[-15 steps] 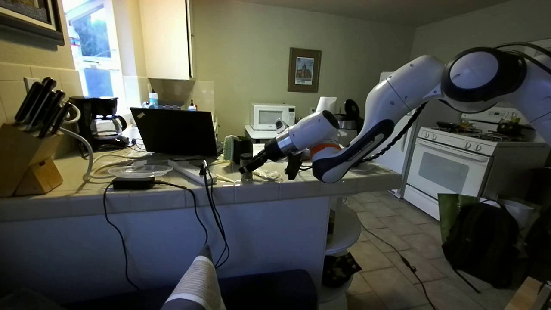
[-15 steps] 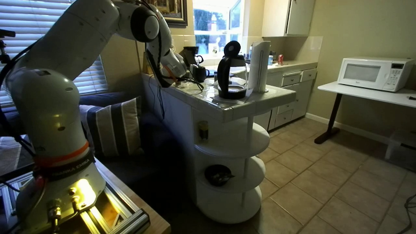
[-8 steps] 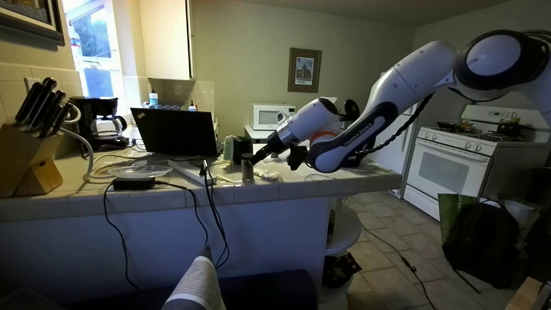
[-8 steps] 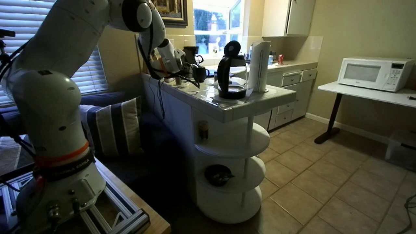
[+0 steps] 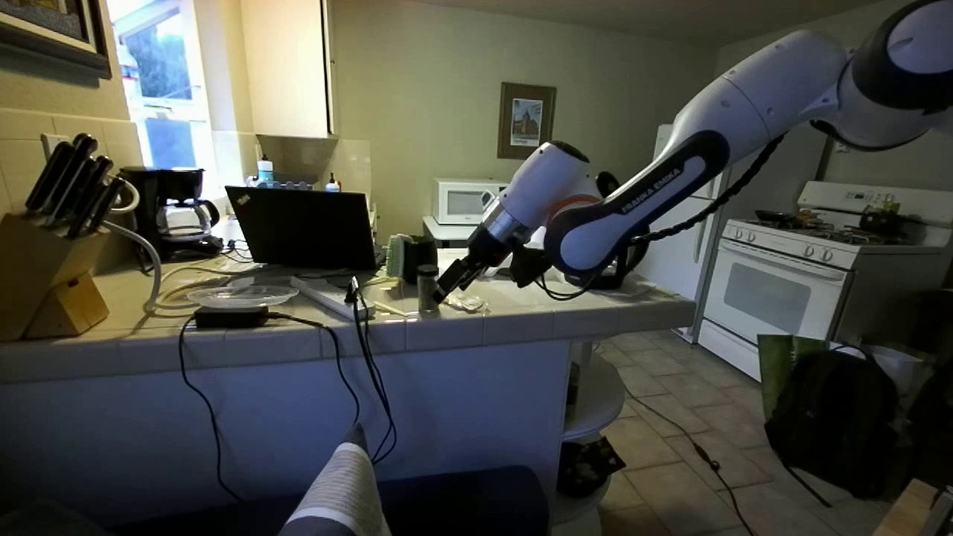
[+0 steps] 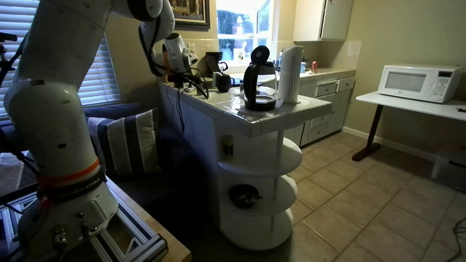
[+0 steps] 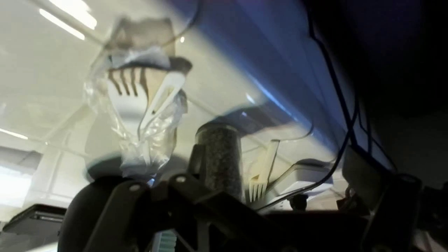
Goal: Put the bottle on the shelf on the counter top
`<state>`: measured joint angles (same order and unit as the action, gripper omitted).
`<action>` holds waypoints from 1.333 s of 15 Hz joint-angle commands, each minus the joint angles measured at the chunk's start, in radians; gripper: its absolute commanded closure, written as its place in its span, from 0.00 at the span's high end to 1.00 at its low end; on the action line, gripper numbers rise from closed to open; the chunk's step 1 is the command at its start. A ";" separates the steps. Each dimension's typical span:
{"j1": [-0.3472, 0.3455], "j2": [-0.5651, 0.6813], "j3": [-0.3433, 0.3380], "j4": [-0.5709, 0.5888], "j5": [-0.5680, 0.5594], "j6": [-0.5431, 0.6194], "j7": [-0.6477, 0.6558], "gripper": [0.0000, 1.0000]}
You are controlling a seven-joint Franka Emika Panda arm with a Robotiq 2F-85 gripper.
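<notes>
A small clear jar-like bottle (image 5: 427, 290) of dark grains stands upright on the counter top (image 5: 521, 305), near its front edge. My gripper (image 5: 452, 286) points down at a slant just right of this bottle in that exterior view. In the wrist view the bottle (image 7: 224, 154) shows beside one finger, and my gripper's fingers (image 7: 280, 168) are wide apart with nothing held. I cannot tell if that finger touches the bottle. Another small dark bottle (image 6: 228, 146) stands on the upper round shelf (image 6: 265, 162) at the counter's end.
A plastic bag with a white fork (image 7: 129, 108) lies near the bottle. A black mug (image 6: 224, 83), a laptop (image 5: 301, 227), a power adapter (image 5: 231, 317) with hanging cables and a knife block (image 5: 59, 283) are around. A glass pot (image 6: 260, 87) and paper towel roll (image 6: 290, 76) stand near the counter's end.
The gripper has drawn back from across the counter bottle to its right side and tilted steeper. The arm's upper links rose and moved back. The counter bottle and shelf bottle stay in place.
</notes>
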<state>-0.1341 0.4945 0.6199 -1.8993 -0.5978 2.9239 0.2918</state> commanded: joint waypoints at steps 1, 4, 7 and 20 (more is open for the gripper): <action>-0.135 -0.165 0.135 -0.153 0.143 -0.165 -0.019 1.00; -0.247 -0.325 0.239 -0.250 0.282 -0.284 -0.030 1.00; -0.342 -0.492 0.329 -0.324 0.500 -0.388 -0.089 1.00; 0.105 -0.963 -0.312 -0.605 0.615 -0.594 -0.068 1.00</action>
<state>-0.0914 -0.4827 0.3648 -2.5081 0.0593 2.3297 0.1925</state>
